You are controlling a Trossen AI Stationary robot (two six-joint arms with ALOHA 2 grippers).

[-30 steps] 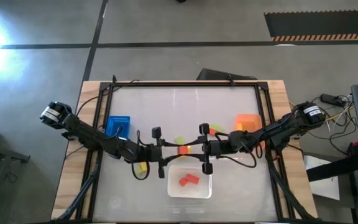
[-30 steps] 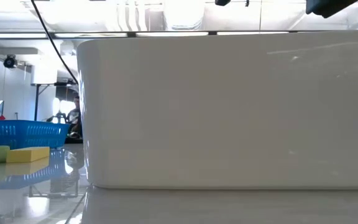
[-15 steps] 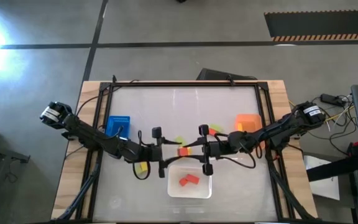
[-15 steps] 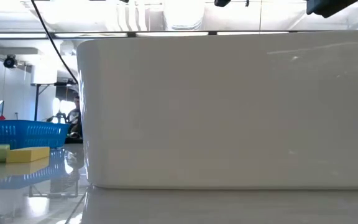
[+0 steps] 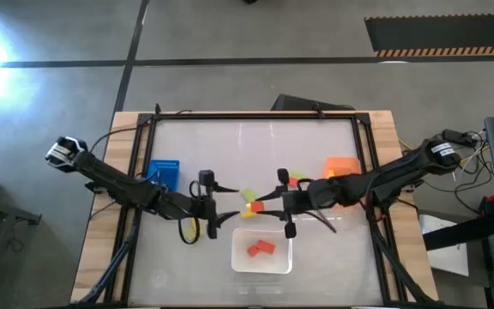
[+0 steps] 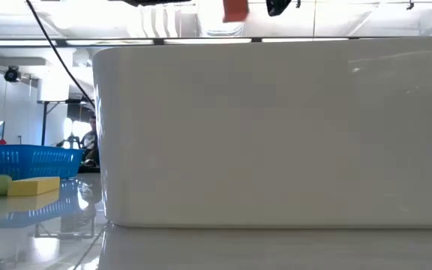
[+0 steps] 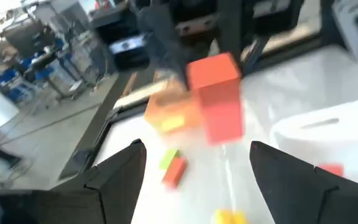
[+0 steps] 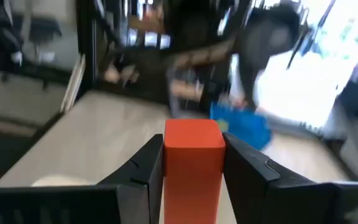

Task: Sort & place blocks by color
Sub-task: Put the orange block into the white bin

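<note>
Fingers of the left gripper [image 7: 194,163] stand wide apart, holding nothing, just behind the white tray [image 5: 262,250]. Opposite it, the right gripper [image 8: 193,163] clamps an upright red block [image 8: 194,158] between its fingers, above the table [image 5: 256,146] by the tray's far edge. Two more red blocks [image 5: 261,249] lie in the tray. A blue bin [image 5: 164,172] sits left, an orange bin [image 5: 341,167] right, with loose blocks [image 5: 249,196] scattered between.
</note>
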